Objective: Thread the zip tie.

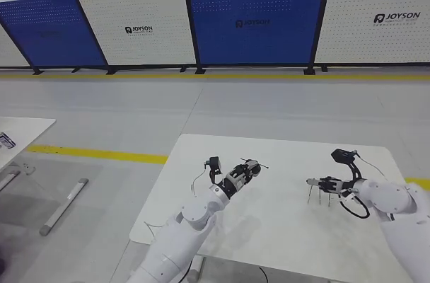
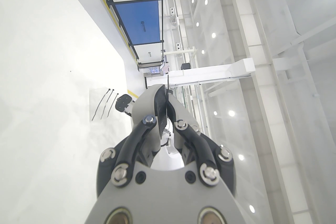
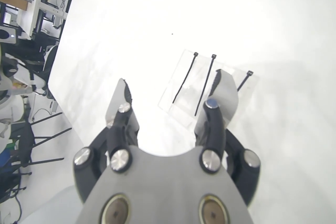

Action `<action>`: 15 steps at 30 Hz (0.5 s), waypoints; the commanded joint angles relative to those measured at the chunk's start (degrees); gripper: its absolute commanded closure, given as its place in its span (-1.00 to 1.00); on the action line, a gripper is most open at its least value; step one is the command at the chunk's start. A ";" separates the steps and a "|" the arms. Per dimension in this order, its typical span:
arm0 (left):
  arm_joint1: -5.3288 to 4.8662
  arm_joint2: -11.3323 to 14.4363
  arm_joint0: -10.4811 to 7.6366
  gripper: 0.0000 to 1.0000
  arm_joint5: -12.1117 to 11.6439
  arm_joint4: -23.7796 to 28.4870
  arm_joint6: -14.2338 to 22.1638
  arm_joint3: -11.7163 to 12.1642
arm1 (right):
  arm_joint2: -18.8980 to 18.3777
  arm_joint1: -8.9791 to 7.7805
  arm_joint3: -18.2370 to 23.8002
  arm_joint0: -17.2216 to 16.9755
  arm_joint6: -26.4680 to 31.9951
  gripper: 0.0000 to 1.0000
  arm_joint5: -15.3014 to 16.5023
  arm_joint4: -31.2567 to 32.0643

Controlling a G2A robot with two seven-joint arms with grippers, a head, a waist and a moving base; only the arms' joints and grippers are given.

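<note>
- Nearest up, left jaws clenched on the zip tie (image 2: 167,97), strip pinched edge-on between the pads, short end poking past the tips, held above the desk (image 2: 52,51).
- Right jaws released, hovering over three spare ties (image 3: 205,83) on a clear sheet (image 3: 183,104).
- Likely next: tail into head. Keep the pinch firm, approach slowly, line the tail square with the slot.
- Left wrist view for the pinch itself; top view for the arms' spacing, well apart; right wrist view for the spares' heads.
</note>
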State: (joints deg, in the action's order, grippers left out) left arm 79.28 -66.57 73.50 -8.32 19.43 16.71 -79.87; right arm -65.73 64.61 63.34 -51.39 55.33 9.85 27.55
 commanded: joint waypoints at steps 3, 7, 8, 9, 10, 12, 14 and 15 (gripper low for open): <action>0.00 0.00 0.00 1.00 0.00 0.00 0.00 0.00 | 0.56 0.19 -1.05 0.91 0.76 0.10 -2.58 -0.17; 0.00 0.00 0.00 1.00 0.00 0.00 0.00 0.00 | 1.67 0.55 -3.09 2.36 2.14 0.10 -4.71 -0.46; 0.00 0.00 0.00 1.00 0.00 0.00 0.00 0.00 | 2.10 0.70 -3.79 2.81 2.36 0.08 -5.18 -0.62; 0.00 0.00 0.00 1.00 0.00 0.00 0.00 0.00 | 2.44 0.81 -4.31 3.21 2.74 0.10 -5.24 -0.73; 0.00 0.00 0.00 1.00 0.00 0.00 0.00 0.00 | 2.62 0.91 -4.90 3.57 2.57 0.12 -5.51 -0.86; 0.00 0.00 0.00 1.00 0.00 0.00 0.00 0.00 | 3.16 1.13 -5.90 4.11 2.15 0.20 -5.56 -1.02; 0.00 0.00 0.00 1.00 0.00 0.00 0.00 0.00 | 3.25 1.19 -6.65 4.42 1.91 0.22 -5.13 -1.25; 0.00 0.00 0.00 1.00 0.00 0.00 0.00 0.00 | 3.18 1.17 -6.90 4.46 1.65 0.22 -4.80 -1.36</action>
State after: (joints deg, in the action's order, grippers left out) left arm 79.28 -66.57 73.50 -8.32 19.43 16.71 -79.87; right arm -62.48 65.80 56.65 -46.96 57.16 4.78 26.27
